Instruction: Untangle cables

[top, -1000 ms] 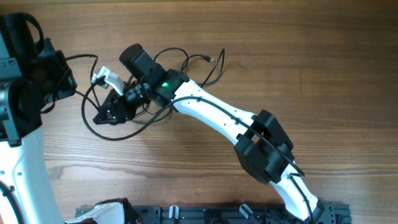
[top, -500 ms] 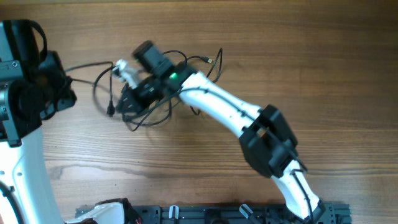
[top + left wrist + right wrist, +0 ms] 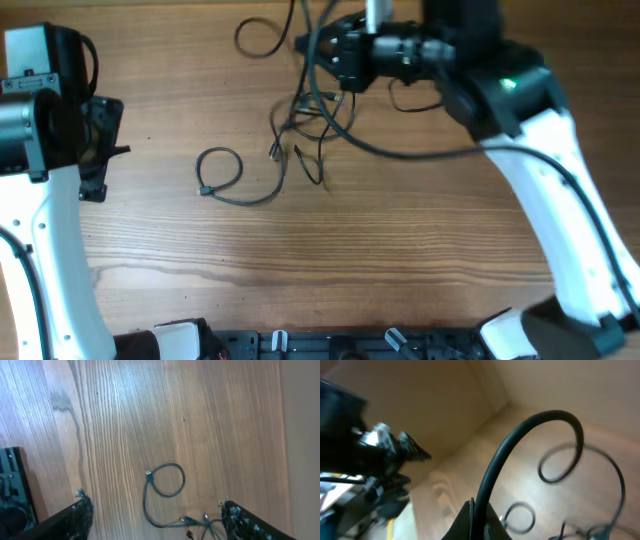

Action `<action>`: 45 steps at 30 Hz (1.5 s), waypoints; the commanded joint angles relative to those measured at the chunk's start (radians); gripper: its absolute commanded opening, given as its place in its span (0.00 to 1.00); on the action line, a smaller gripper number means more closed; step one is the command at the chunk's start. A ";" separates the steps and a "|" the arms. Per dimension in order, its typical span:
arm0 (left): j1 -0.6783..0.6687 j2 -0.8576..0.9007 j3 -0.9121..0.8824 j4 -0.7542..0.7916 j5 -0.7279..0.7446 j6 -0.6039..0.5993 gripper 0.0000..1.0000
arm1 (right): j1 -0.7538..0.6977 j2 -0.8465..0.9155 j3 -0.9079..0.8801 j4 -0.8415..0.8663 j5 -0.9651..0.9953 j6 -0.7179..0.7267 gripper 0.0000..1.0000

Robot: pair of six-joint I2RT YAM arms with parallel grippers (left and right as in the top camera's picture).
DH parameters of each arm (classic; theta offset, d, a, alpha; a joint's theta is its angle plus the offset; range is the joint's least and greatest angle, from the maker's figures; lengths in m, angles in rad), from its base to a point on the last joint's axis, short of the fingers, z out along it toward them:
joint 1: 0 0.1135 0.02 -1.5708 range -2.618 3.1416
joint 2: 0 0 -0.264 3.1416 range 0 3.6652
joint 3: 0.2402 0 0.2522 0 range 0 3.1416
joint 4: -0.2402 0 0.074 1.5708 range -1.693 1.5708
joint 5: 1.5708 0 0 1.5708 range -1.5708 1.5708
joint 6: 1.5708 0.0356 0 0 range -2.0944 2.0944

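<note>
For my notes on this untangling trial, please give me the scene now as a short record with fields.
left tool: open, holds nothing
right tool: shut on one black cable
cables: loose tangle beside the right tool
loop: lies on the table, between the two tools
table: bare wood

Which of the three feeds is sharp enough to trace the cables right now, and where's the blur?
Overhead: motion-blurred around the right arm, the cables there are hard to trace. Left wrist: crisp on the table grain and the small loop. Right wrist: badly blurred in the background; the cable in the right end effector is a fat, fairly sharp arc, loops behind smeared.
</note>
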 commanded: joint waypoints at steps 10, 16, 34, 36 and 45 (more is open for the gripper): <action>-0.002 0.009 -0.007 0.003 -0.010 0.106 0.77 | 0.002 -0.066 0.007 -0.090 0.193 0.150 0.04; -0.002 0.009 -0.007 0.029 -0.009 0.158 0.79 | 0.002 -0.008 0.007 -0.407 0.364 0.108 0.04; -0.002 0.009 -0.007 0.028 -0.010 0.158 0.83 | -0.020 -0.052 0.613 -0.567 0.590 -0.050 0.04; -0.002 0.009 -0.007 0.028 -0.010 0.158 0.84 | -0.020 -0.052 0.703 -0.559 0.619 -0.050 0.04; -0.002 0.010 -0.007 0.031 -0.010 0.184 0.83 | -0.020 0.013 0.811 -0.650 0.848 -0.049 0.04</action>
